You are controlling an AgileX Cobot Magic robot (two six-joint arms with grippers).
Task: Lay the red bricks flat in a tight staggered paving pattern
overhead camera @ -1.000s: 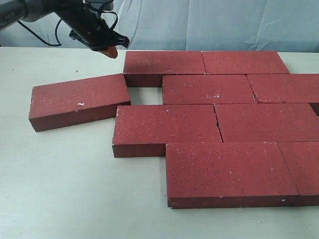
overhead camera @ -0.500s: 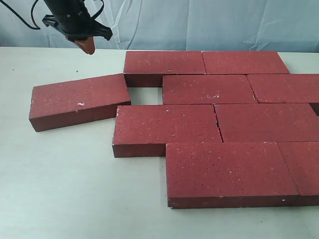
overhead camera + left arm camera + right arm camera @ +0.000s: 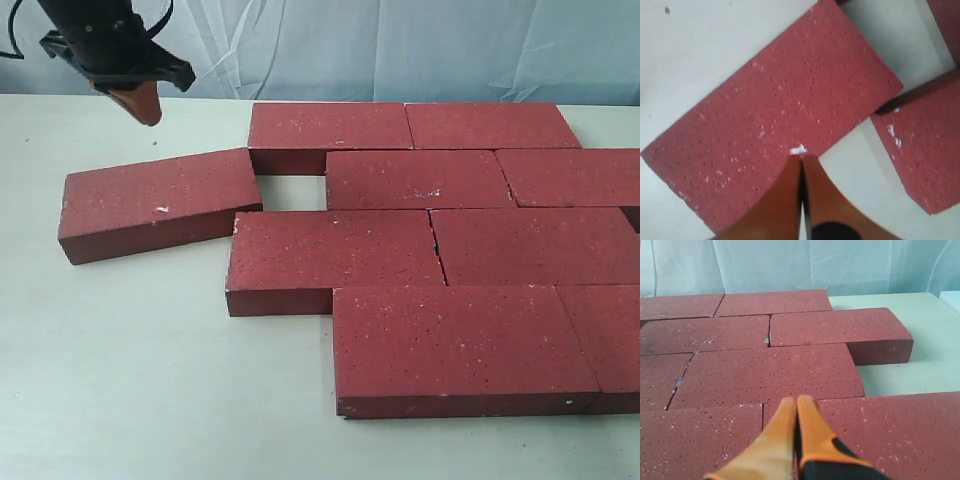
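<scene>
Several dark red bricks lie flat in staggered rows across the middle and right of the table. One loose red brick lies skewed at the left, its near corner touching the row brick. My left gripper hangs shut and empty above that loose brick. My right gripper is shut and empty, low over the laid bricks; it does not show in the exterior view.
A small gap of bare table sits between the loose brick and the second row. The pale table spreads left and in front. A light blue curtain hangs behind.
My left gripper has moved leftward and higher, from behind the top row's left end to above the loose brick. The bricks have not moved.
</scene>
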